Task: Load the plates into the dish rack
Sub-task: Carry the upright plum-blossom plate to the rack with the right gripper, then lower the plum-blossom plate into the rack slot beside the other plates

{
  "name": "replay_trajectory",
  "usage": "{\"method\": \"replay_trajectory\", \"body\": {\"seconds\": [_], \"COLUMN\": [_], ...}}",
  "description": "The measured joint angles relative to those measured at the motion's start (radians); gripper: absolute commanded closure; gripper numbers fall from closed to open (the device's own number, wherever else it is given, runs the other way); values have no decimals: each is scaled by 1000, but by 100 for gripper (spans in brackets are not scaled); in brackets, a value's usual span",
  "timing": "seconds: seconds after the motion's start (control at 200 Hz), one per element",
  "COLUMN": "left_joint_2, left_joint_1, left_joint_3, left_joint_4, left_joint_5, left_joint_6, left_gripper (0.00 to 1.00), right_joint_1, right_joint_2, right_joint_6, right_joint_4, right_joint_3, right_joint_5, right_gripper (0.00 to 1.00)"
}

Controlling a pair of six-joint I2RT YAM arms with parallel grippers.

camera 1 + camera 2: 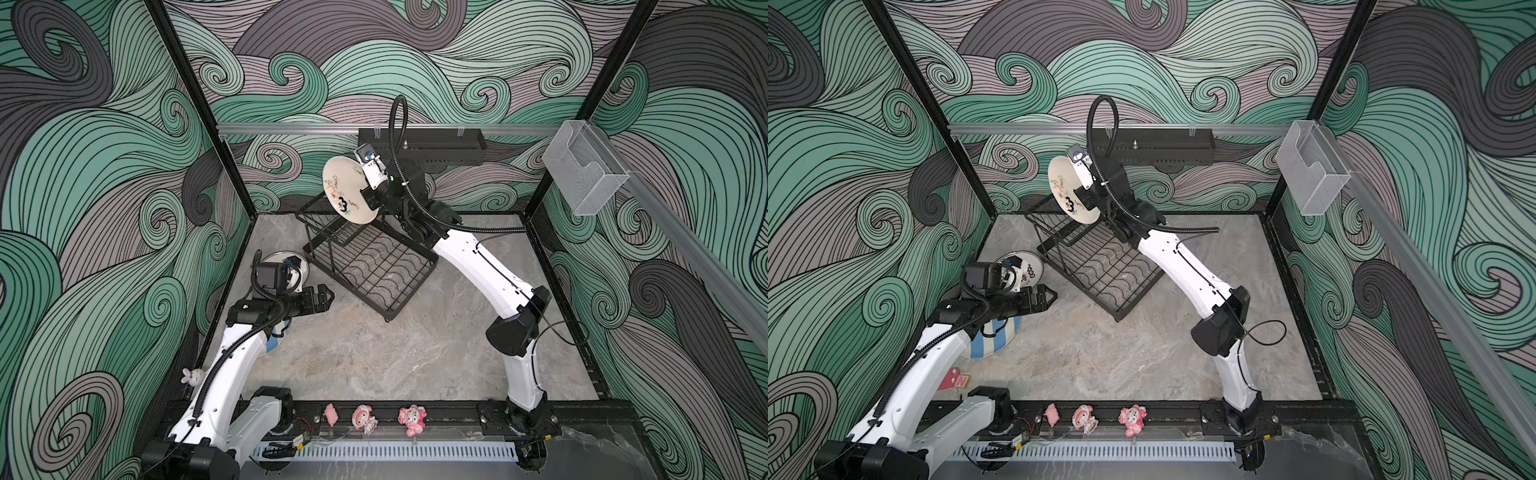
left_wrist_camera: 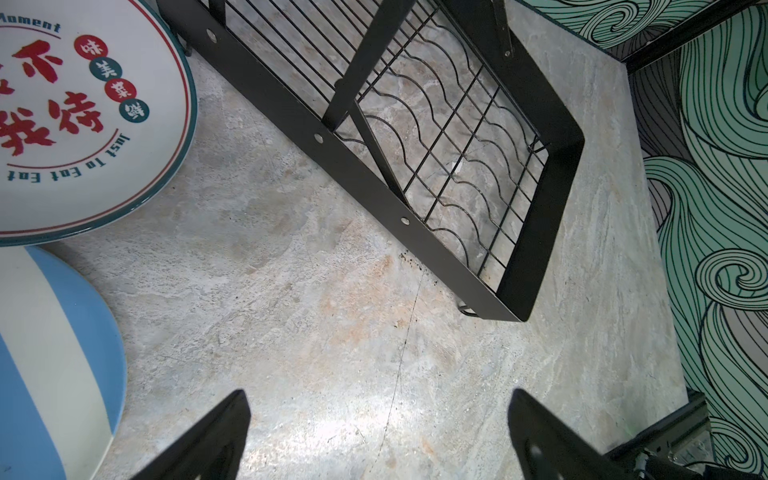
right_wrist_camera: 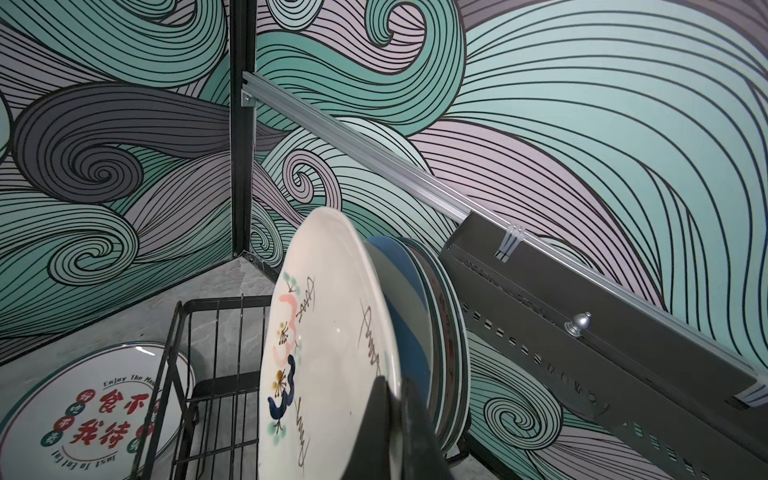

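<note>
My right gripper [image 1: 366,194] [image 3: 398,384] is shut on the rim of a cream plate [image 1: 344,187] [image 1: 1068,188] [image 3: 328,332] painted with bird-like figures. It holds the plate on edge above the raised basket of the black wire dish rack [image 1: 386,266] [image 1: 1113,268] [image 2: 457,137]. Behind it in the right wrist view stand a blue-striped plate [image 3: 409,332] and teal-rimmed plates [image 3: 446,357]. My left gripper [image 1: 326,296] [image 2: 378,399] hangs open over bare table. Beside it lie a teal-rimmed plate with red characters [image 1: 1032,270] [image 2: 83,124] and a blue-white striped plate [image 1: 994,340] [image 2: 50,353].
A black perforated trough shelf [image 1: 436,145] hangs on the back wall rail just behind the right wrist. A silver-grey mesh basket [image 1: 582,174] is mounted on the right wall. Pink figurines [image 1: 365,417] sit on the front rail, and a bunny figurine [image 1: 193,376] stands at the left.
</note>
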Motion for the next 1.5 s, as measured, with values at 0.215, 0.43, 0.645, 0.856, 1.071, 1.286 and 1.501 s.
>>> {"method": "replay_trajectory", "body": {"seconds": [0.215,0.43,0.645,0.856,1.071,1.286,1.501], "left_joint_2": [9,13,13,18,25,25,25], "left_joint_1": [0,0,0,0,0,0,0], "left_joint_3": [0,0,0,0,0,0,0], "left_joint_4": [0,0,0,0,0,0,0], "left_joint_5": [0,0,0,3,3,3,4], "left_joint_6": [0,1,3,6,7,7,7], "left_gripper": [1,1,1,1,1,1,1], "right_joint_1": [23,27,27,27,27,27,27], "right_joint_2": [62,120,123,123,123,126,139], "right_joint_6": [-100,-176,-207,-206,-203,-201,-200], "right_joint_4": [49,74,91,105,110,117,136], "right_joint_3": [63,146,150,129,98,86,84], "right_joint_5": [43,61,74,85,87,89,98], "right_gripper": [100,100,100,100,100,100,100]}}
